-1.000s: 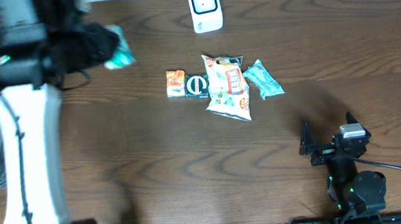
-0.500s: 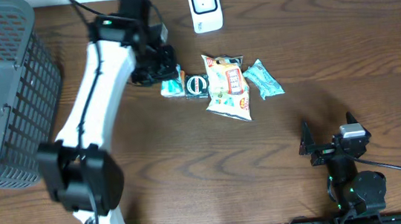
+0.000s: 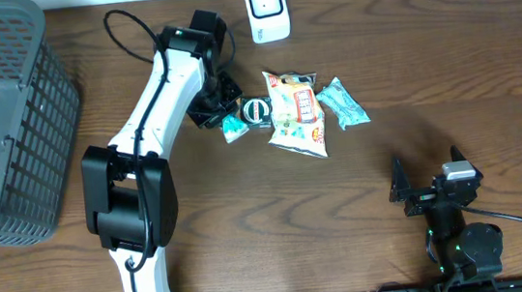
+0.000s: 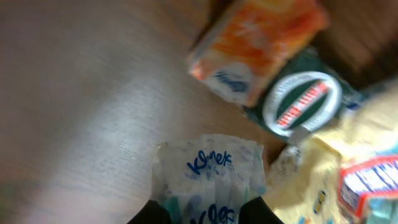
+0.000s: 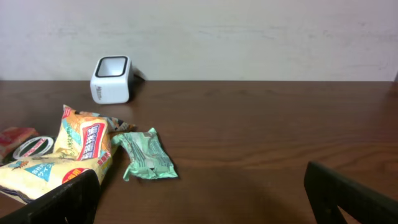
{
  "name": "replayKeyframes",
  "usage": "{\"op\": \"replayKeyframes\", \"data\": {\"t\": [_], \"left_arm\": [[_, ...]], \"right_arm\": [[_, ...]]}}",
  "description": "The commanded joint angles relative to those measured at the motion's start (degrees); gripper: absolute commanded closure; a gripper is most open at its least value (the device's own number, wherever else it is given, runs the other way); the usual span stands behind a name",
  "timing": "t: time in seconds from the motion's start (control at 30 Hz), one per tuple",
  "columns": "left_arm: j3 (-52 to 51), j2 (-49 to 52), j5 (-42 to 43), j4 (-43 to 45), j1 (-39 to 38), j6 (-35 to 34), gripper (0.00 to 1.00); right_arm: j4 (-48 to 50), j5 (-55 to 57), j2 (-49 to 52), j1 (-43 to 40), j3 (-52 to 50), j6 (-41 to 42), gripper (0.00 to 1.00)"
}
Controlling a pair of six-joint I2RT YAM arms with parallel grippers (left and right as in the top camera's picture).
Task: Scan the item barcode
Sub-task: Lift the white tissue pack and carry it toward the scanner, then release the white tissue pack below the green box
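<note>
Your left gripper [image 4: 207, 213] is clenched on the Kleenex tissue pack [image 3: 233, 127], at eight o'clock of the dark green packet [image 3: 256, 110] and seven o'clock from the scanner [image 3: 266, 9]. Your right gripper [image 5: 200, 202] gapes wide, empty.

I had the tissue pack [image 4: 210, 177] pinched at one end in my left gripper [image 4: 205, 214]: soft white-and-teal wrapper, blue Kleenex lettering facing up, down low by the wood. The scanner [image 3: 266, 9] stood upright at the table's far edge, a small white box with a dark-rimmed window, apart from the pack.
</note>
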Motion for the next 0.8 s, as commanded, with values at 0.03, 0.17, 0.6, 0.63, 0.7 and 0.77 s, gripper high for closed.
{"op": "replayKeyframes", "data": {"t": [0.03, 0.17, 0.6, 0.63, 0.7, 0.77], "left_arm": [[-3.9, 0.2, -2.4, -0.4, -0.1, -13.4, 0.92], [-7.1, 0.2, -2.2, -0.1, -0.1, -23.0, 0.83], [-7.6, 0.2, 1.2, 4.6, -3.9, -21.6, 0.56], [-7.6, 0.2, 2.1, 5.4, -4.3, -20.2, 0.55], [-7.6, 0.2, 4.6, 7.0, -5.2, -17.0, 0.54], [-7.2, 0.2, 5.7, 7.0, -5.4, -16.6, 0.53]], "right_arm": [[-0.2, -0.2, -0.3, -0.4, -0.1, 0.2, 0.01], [-0.2, -0.2, -0.3, -0.4, -0.1, 0.2, 0.01], [-0.2, -0.2, -0.3, -0.4, -0.1, 0.2, 0.01], [-0.2, -0.2, -0.3, -0.4, -0.1, 0.2, 0.01], [-0.2, -0.2, -0.3, -0.4, -0.1, 0.2, 0.01], [-0.2, -0.2, -0.3, -0.4, -0.1, 0.2, 0.01]]}}
